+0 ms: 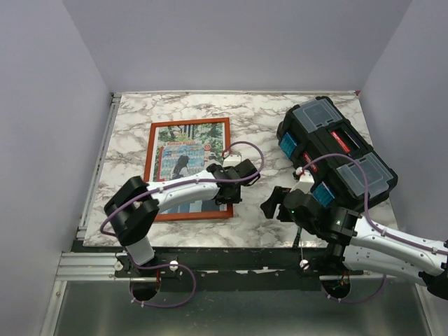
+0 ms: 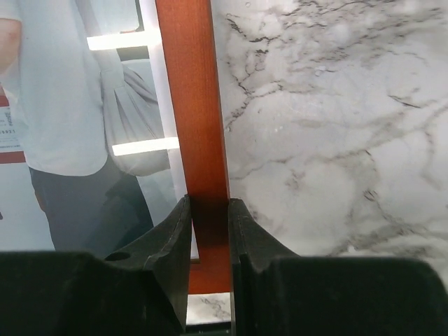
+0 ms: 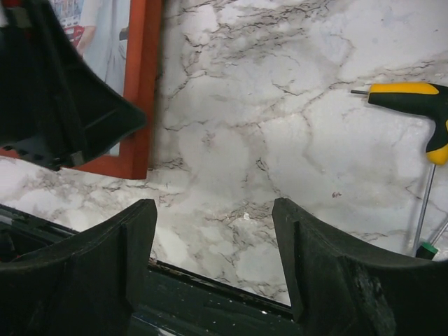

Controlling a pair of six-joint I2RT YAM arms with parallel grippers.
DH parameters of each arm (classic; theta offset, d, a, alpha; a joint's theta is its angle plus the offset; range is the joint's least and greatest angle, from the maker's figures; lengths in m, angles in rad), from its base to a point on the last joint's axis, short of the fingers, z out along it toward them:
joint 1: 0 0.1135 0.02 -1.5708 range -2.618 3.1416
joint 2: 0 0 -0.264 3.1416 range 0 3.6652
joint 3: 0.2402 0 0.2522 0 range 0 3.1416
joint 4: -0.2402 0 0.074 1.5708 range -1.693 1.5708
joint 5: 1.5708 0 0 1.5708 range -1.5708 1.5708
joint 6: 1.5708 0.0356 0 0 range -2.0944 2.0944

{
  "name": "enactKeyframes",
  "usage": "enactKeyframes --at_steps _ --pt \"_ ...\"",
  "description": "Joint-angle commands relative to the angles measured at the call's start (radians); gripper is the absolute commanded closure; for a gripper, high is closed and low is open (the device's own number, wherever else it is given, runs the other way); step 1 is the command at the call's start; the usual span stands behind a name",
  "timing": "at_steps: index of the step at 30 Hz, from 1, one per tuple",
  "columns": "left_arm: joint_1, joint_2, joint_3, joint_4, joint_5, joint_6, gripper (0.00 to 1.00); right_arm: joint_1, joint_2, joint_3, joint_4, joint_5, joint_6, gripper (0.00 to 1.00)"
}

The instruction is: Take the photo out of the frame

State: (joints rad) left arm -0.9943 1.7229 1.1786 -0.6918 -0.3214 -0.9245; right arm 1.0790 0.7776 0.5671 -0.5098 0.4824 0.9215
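Observation:
The orange-red frame (image 1: 189, 123) lies flat on the marble table at centre left, with the photo (image 1: 183, 157) inside it. My left gripper (image 1: 227, 190) sits at the frame's right rail near its front corner. In the left wrist view its jaws (image 2: 208, 210) press on both sides of that rail (image 2: 192, 105), and the photo (image 2: 70, 126) lies to the left under glare. My right gripper (image 1: 274, 199) hovers open over bare table to the right of the frame. In the right wrist view the gripper (image 3: 213, 224) holds nothing, and the frame's corner (image 3: 143, 84) shows at upper left.
A black toolbox (image 1: 336, 150) with blue latches stands at the right of the table. A yellow-and-black handled tool (image 3: 413, 98) lies on the marble at the right of the right wrist view. The table's front edge (image 3: 210, 280) runs just under the right fingers.

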Motion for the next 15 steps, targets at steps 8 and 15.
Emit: enactKeyframes --at_steps 8,15 --pt "-0.009 -0.38 -0.139 0.002 0.039 -0.002 1.0 -0.032 0.185 0.174 0.155 -0.02 0.146 0.0" --pt "-0.009 -0.5 -0.207 -0.006 0.022 -0.027 1.0 -0.347 0.461 0.348 0.358 -0.487 0.04 0.0"
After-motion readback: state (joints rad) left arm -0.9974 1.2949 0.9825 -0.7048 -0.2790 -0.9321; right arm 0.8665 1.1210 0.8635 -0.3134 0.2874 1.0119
